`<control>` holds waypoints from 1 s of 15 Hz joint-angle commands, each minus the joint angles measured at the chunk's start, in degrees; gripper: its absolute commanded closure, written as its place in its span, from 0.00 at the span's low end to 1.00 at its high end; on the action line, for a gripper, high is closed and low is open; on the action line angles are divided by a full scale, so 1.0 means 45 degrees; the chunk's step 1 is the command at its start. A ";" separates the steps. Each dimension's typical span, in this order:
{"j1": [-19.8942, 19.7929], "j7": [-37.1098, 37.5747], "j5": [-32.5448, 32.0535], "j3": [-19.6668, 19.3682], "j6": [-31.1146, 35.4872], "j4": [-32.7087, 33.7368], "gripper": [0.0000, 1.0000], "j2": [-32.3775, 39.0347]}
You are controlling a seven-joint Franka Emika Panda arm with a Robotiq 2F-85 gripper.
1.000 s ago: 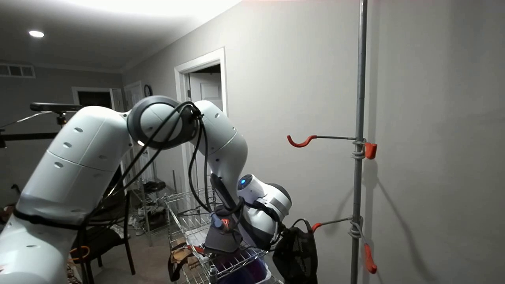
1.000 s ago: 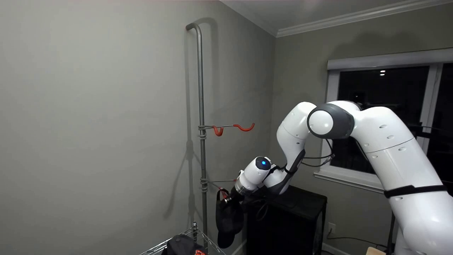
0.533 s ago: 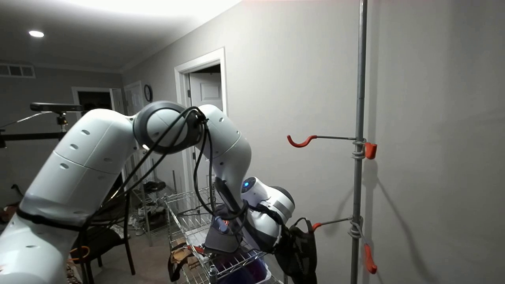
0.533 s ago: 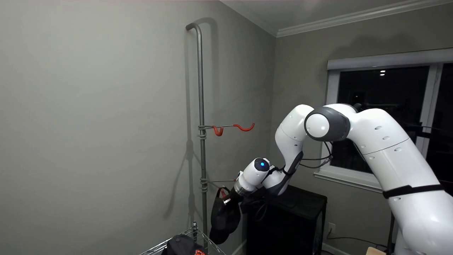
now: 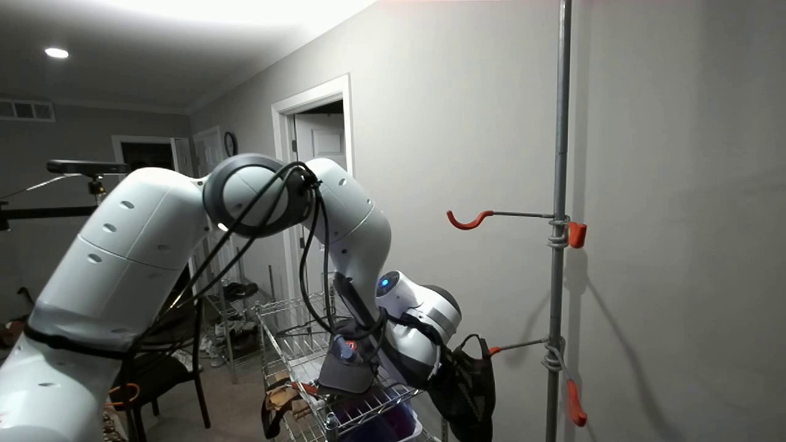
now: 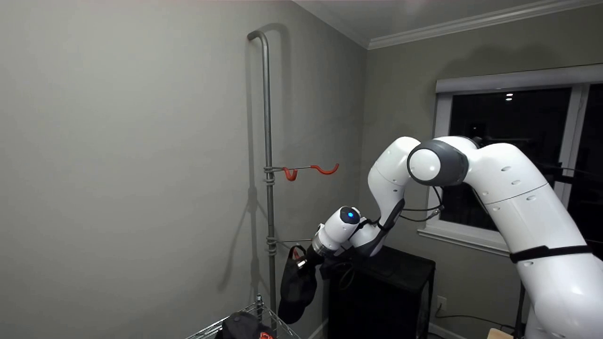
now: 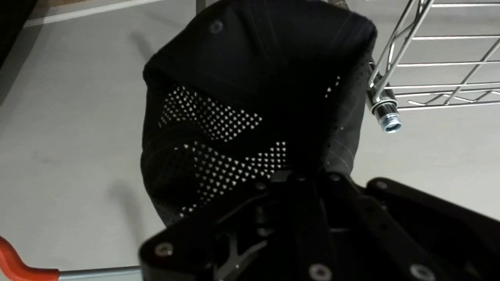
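Surroundings, left to right. In an exterior view, a black chair (image 5: 156, 374) is partly covered by the white arm (image 5: 362, 233), which is stretched across that side of the room. A grey cap (image 5: 346, 377) with an orange mark and a tan bundle (image 5: 282, 398) are carried on the wire rack (image 5: 332, 423); a purple bin (image 5: 418, 423) is placed lower down. To the right of the rack, a black cap (image 7: 254, 78) is found at the lower hook (image 5: 495, 350), whose red tip is seen inside the loop of the cap's strap. At the cap's open edge the gripper (image 7: 304, 177) is stationed, its fingers drawn right together with the fabric pinched between them. Space just past the cap is taken up by the hook's rod and the pole (image 5: 558, 288); the upper hook (image 5: 470, 221) is mounted higher, well apart from the cap. Behind the gripper a black cabinet (image 6: 400, 268) is noted, with a dark window (image 6: 509, 113) farther right.

Materials, same order. Arm: smooth, rounded, glossy casings. Rack: bright metal wire, set in parallel rods. Black cap: soft dark cloth with a rounded crown, its panels pierced by rows of tiny holes through which light is let. Hooks: thin grey rods, ends curved and coated in red. Pole: plain metal tube, ringed by grey coils where the hooks are fixed.
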 commanded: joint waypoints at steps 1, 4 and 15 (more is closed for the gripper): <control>-0.0379 0.0143 -0.0438 0.0247 0.0703 -0.0479 0.95 -0.1046; -0.0810 -0.2748 0.2058 0.0622 0.1117 -0.1503 0.95 -0.2003; -0.0415 -0.1748 -0.0031 0.0154 0.1633 -0.3633 0.96 -0.4226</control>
